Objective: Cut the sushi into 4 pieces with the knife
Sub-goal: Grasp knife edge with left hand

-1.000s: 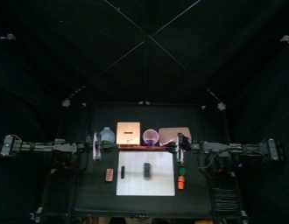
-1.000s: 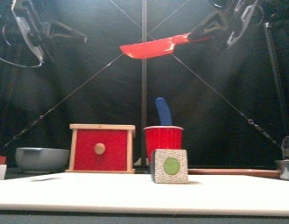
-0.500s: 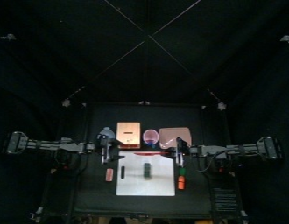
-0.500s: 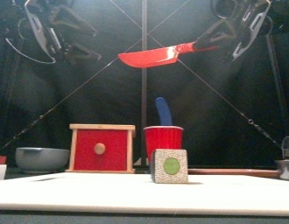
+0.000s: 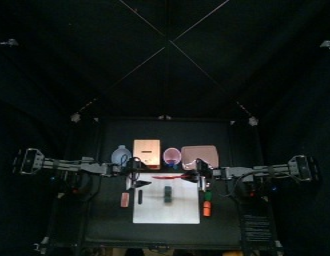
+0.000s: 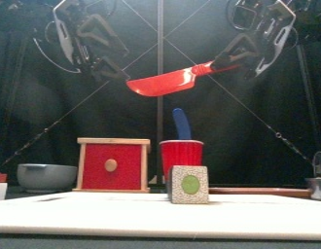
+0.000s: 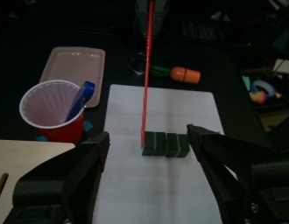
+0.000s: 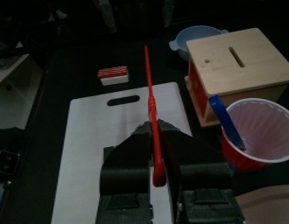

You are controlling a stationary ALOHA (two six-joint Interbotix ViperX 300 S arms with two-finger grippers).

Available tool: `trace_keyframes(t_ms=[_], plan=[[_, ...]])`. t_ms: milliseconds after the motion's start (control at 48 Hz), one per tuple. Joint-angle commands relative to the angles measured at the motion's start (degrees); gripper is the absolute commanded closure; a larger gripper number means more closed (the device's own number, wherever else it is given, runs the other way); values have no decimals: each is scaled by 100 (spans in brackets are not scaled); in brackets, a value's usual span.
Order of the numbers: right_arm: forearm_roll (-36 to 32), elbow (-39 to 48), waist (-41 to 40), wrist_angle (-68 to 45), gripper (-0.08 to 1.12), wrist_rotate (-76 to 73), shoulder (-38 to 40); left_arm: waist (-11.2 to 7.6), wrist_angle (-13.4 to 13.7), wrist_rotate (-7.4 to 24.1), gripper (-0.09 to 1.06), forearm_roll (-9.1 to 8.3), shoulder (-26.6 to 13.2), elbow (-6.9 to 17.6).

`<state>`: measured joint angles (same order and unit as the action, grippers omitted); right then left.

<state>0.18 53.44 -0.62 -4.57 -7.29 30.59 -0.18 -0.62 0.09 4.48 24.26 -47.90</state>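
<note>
As fingers (image 8: 128, 175) grip knife (image 6: 170, 78), sushi (image 7: 165, 143) seemingly whole

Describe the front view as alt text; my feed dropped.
The right end effector holds a red knife high above the sushi roll on the white cutting board. Behind stand a red cup, a wooden box and a blue-grey bowl; the left end effector hangs empty, upper left.

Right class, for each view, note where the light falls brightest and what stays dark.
Top view: the board and the wooden box's top are the brightest patches, with darkness all around them. Front view: light from above catches the knife, red against the dark. Left wrist view: the board is pale and lit, and the sushi is near black on it.
</note>
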Motion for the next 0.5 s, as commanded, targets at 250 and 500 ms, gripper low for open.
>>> trace_keyframes(t_ms=[250, 500], plan=[[18, -158, 53, -79, 73, 9, -18, 35, -158, 0, -3, -404, -738, 352], [18, -149, 79, -79, 73, 9, -26, 44, -290, 0, -3, -413, -896, 360]])
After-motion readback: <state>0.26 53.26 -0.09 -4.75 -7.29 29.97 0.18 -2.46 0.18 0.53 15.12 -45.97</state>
